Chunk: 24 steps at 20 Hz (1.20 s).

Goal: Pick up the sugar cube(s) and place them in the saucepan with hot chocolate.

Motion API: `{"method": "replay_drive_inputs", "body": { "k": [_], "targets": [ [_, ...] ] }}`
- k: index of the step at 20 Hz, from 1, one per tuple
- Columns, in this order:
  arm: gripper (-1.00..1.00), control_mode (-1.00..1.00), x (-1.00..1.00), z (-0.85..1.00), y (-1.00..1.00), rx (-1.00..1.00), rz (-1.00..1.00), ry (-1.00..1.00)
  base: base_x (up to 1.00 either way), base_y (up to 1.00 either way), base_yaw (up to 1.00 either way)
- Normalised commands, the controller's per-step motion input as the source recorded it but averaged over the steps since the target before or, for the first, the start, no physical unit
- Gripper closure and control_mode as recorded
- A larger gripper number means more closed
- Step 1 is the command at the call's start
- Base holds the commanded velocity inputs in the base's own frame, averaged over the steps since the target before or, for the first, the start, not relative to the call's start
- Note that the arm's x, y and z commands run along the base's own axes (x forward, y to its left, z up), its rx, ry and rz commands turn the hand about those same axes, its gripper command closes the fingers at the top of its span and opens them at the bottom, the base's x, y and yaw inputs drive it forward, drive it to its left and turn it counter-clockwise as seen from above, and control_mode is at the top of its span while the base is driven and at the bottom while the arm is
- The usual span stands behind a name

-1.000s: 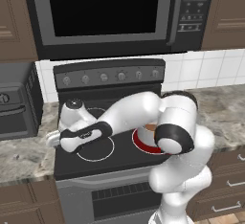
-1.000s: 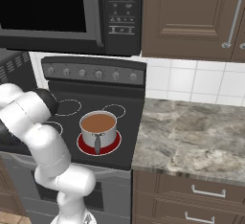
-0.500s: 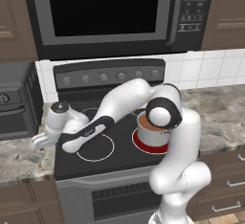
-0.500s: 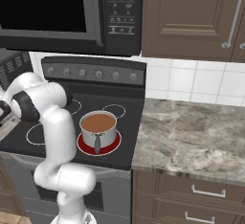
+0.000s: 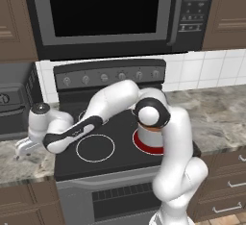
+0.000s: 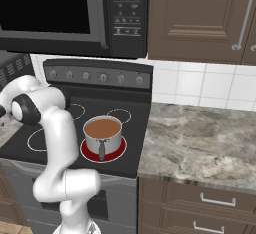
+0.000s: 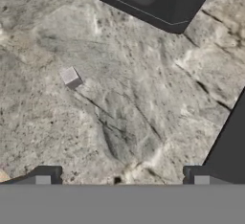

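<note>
Kitchen sim, grey marbled stone table [image 7: 143,89] left of the black stove [image 5: 115,147]. Reach step for the first pick: arm stretched left, gripper [image 5: 21,147] low over the table, jaws wide open, holding and touching nothing. One tiny pale grey-white sugar cube [image 7: 71,77] lies on the table ahead, off to one side of the jaws. Small round silver saucepan with brown hot chocolate [image 6: 103,133] sits on the red-glowing burner. Next: centre jaws over cube, descend, close.

microwave [image 5: 103,15] above stove [image 5: 110,144] | marble counter [image 6: 200,138] right | wood cabinets [image 6: 200,18]
</note>
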Motion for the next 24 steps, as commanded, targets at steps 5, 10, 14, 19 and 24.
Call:
{"method": "replay_drive_inputs", "body": {
  "k": [5, 10, 14, 19, 24],
  "targets": [
    [-1.0, -1.0, 0.0, 0.04, 0.38, -0.03, 0.08, 0.02, 0.0, 0.0, 0.0],
    [-1.0, -1.0, 0.0, -0.01, 0.26, 0.0, 0.09, 0.02, 0.0, 0.0, 0.0],
    [-1.0, -1.0, 0.0, -0.23, 0.25, 0.0, 0.08, 0.0, 0.0, 0.0, 0.0],
    [-1.0, -1.0, 0.02, -0.28, 0.08, 0.0, 0.05, 0.0, 0.0, 0.0, 0.0],
    [-1.0, -1.0, 0.21, -0.04, 0.14, 0.0, 0.04, 0.0, 0.0, 0.0, 0.0]
  ]
}}
